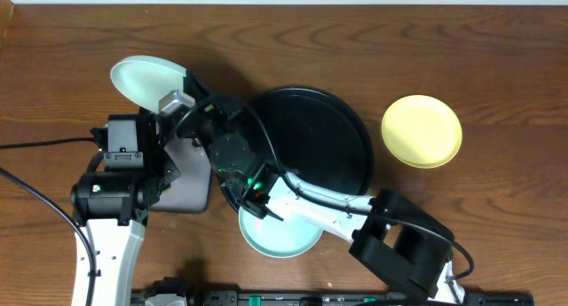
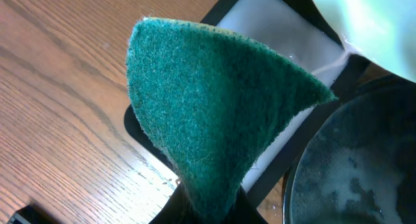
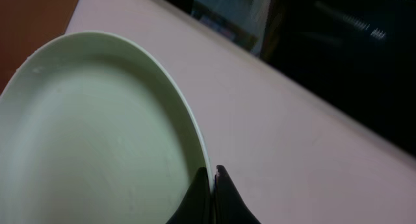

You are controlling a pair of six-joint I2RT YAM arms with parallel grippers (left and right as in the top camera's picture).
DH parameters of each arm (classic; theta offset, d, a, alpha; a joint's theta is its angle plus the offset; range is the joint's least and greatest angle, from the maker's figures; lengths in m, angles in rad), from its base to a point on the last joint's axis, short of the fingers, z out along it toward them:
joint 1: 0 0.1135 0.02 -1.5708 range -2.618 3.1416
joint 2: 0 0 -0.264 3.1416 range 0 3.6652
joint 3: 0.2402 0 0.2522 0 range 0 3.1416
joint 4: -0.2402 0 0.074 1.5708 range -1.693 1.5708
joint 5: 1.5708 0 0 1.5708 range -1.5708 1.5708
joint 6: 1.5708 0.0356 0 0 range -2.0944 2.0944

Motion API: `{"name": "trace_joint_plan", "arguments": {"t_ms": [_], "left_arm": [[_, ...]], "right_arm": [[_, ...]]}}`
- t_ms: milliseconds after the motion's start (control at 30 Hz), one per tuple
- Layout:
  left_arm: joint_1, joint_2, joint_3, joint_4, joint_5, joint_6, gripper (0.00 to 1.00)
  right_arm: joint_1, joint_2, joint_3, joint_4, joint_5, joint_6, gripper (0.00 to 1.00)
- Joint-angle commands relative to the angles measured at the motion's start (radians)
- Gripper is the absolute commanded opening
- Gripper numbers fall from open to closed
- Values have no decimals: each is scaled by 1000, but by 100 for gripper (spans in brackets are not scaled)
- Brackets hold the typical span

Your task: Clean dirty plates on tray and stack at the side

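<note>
Pinching a green fibrous sponge [image 2: 214, 113] in left tool [image 2: 209, 210]; clamping rim of pale mint round plate [image 3: 97, 133] in right tool [image 3: 212, 185].

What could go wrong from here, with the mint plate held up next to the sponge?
1. The right gripper pinches the pale mint round plate by its rim alone; a push from the green scouring sponge in the left gripper may twist it loose.
2. Both grippers crowd the left edge of the large round black tray; they could bump.
</note>
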Motion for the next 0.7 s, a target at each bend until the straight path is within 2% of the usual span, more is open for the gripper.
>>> {"name": "trace_joint_plan", "arguments": {"t_ms": [0, 433, 667], "left_arm": [[5, -3, -3, -2, -5, -5, 7], [5, -3, -3, -2, -6, -5, 7], [5, -3, -3, -2, -6, -5, 7]], "right_arm": [[11, -12, 13, 44, 8, -107, 1], [10, -12, 13, 32, 15, -117, 1], [8, -12, 13, -19, 74, -18, 1]]}}
